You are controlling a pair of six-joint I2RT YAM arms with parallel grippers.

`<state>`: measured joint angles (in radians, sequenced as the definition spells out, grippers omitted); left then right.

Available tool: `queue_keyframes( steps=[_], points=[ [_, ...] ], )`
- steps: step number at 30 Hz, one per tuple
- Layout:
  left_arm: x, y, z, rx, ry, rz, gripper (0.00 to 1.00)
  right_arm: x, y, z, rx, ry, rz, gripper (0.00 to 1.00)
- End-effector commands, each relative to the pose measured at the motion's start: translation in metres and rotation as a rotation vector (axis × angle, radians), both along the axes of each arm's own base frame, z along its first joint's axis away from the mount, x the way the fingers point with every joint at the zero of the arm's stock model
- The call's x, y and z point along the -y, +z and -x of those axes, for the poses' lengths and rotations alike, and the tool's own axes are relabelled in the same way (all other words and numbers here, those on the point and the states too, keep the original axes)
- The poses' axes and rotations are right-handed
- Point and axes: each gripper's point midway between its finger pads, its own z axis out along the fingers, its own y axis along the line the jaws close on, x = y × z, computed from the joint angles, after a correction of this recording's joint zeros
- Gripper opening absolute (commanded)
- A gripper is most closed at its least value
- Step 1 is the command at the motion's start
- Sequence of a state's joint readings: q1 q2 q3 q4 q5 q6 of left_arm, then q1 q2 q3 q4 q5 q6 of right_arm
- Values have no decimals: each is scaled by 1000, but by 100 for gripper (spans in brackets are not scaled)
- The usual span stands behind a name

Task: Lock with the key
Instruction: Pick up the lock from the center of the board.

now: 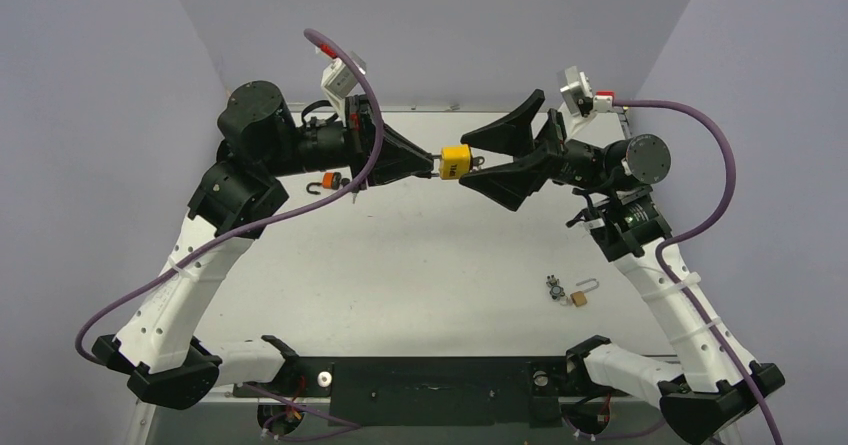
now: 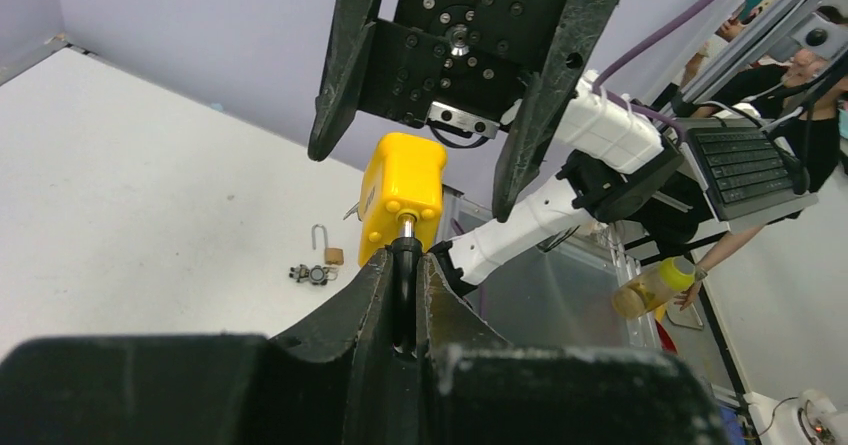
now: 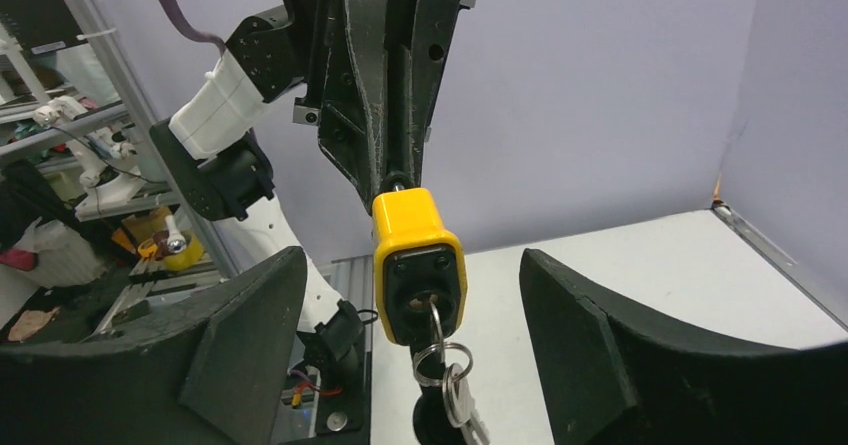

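Here we are, mid-air over the white surface (image 1: 420,265), and my left claw (image 1: 430,165) is clenched on the yellow padlock (image 1: 456,161), pinching it by the dark shackle (image 2: 406,255) that sits squeezed between my two left fingers. The lock's body sticks out beyond those fingertips toward my other arm, well clear of the surface. Over on the other side, my right claw (image 1: 463,158) is released, its fingers spread wide. One passes on each side of the yellow body, and I can see open space between each finger and the lock, so nothing touches there. From the right wrist view I'm looking straight at the black face of the padlock. The key (image 3: 434,317) is seated in the keyhole, a key ring (image 3: 432,361) hangs from it, and a couple of spare keys (image 3: 462,405) dangle lower down. That bunch hangs freely in the gap between my open right fingers. Down on the surface, near my right arm, lies a small brass padlock (image 1: 579,296) with its shackle up, just beside a little cluster of keys (image 1: 553,287). Across by my left arm, partly tucked under it, there's a small reddish padlock (image 1: 330,180); it is too small here for me to make out more. My two arms meet nose to nose near the far side of the surface, the yellow lock between them.
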<state>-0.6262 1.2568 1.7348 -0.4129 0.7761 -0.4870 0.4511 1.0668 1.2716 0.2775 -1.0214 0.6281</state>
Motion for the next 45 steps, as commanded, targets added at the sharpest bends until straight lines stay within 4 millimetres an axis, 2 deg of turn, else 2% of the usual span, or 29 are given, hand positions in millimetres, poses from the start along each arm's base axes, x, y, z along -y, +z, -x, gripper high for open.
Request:
queue_keyframes(
  steps=[1,6,12,18,20,31,33,35,37,42,45],
  points=[
    [-11,52,23,119,-47,131,0,0,31,21,112,82,-50,72],
    [-10,54,24,121,-57,139,0,-6,32,27,108,115,-49,65],
    [-10,53,22,123,-54,141,0,-12,22,28,88,116,-25,57],
    [-9,47,20,113,-54,132,0,-11,19,27,73,94,-26,38],
    [-9,45,19,113,-56,129,0,-11,18,27,68,91,-27,35],
    [-7,36,16,94,-60,114,0,-9,20,28,60,77,-40,35],
    [-6,34,16,92,-64,109,0,-10,20,28,58,74,-42,31],
    [-5,31,14,89,-65,103,0,-10,19,27,44,65,-41,21],
    [-4,28,13,84,-64,92,0,-10,17,24,28,49,-39,1],
    [-6,16,8,82,-38,48,22,-4,14,8,-15,-54,-55,0],
    [-11,9,5,75,-19,27,28,2,14,7,-37,-80,-78,0]
  ],
)
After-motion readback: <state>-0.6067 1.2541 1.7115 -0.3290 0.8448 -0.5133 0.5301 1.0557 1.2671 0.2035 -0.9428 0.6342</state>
